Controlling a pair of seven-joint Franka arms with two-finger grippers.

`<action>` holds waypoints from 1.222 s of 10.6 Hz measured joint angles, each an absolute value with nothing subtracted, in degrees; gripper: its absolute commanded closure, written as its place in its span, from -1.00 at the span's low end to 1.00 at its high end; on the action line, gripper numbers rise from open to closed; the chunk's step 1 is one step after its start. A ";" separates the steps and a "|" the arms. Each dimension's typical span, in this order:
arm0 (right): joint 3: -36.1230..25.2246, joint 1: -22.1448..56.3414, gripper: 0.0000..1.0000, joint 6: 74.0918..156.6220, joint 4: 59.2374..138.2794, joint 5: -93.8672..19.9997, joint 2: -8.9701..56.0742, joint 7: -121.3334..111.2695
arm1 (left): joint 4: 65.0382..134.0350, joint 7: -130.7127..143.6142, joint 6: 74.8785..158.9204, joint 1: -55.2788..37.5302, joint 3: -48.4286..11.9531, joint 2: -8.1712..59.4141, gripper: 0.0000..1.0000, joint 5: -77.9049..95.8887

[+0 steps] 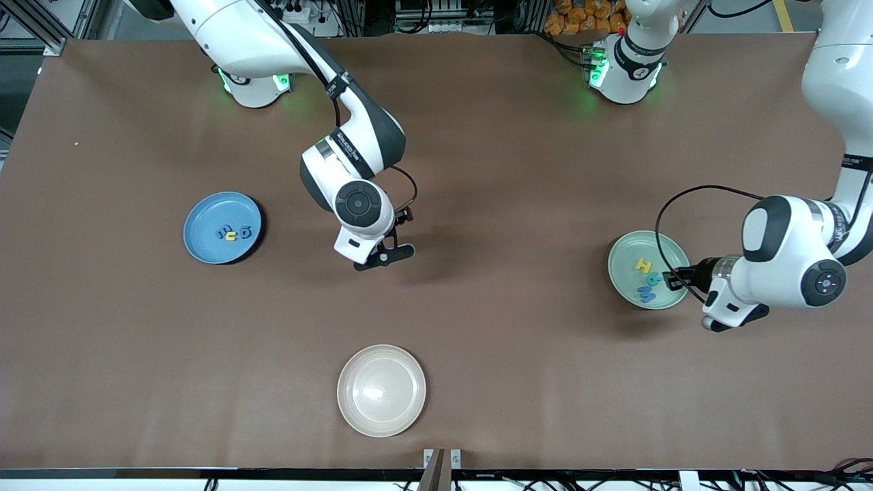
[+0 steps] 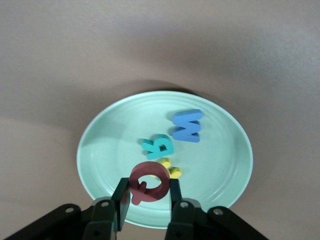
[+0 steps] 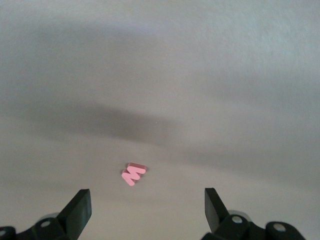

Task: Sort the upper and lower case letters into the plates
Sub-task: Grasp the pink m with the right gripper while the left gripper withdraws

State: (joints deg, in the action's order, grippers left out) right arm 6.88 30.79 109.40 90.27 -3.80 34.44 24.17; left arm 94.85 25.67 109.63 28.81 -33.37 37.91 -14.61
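Observation:
My left gripper (image 2: pixel 149 197) hangs low over the edge of the mint green plate (image 2: pixel 110 150), shut on a red letter (image 2: pixel 150 181) that sits tilted between its fingers. On that plate lie a blue letter (image 2: pixel 188 126), a teal one (image 2: pixel 159 146) and a yellow one (image 2: pixel 172 170). In the front view the left gripper (image 1: pixel 675 278) is at the mint plate's (image 1: pixel 620 273) rim. My right gripper (image 3: pixel 147 205) stands open over bare table, above a pink letter (image 3: pixel 133 174). The blue plate (image 1: pixel 204 235) holds three small letters (image 1: pixel 233 233).
A cream-beige plate (image 1: pixel 381 390) sits nearest the front camera, midway along the table. The right gripper (image 1: pixel 385 254) hangs over the middle of the brown table, between the blue plate and the mint plate.

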 measured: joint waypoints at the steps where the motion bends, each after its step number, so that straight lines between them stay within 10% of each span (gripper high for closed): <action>1: 6.88 31.13 -1.00 110.01 90.96 -4.00 34.46 28.38 | 94.85 25.71 109.80 28.58 -33.39 37.90 -1.00 -14.62; 13: 6.94 35.25 -0.96 133.61 107.57 -4.52 33.38 58.05 | 88.87 25.74 100.49 28.12 -39.34 20.35 -1.00 -14.81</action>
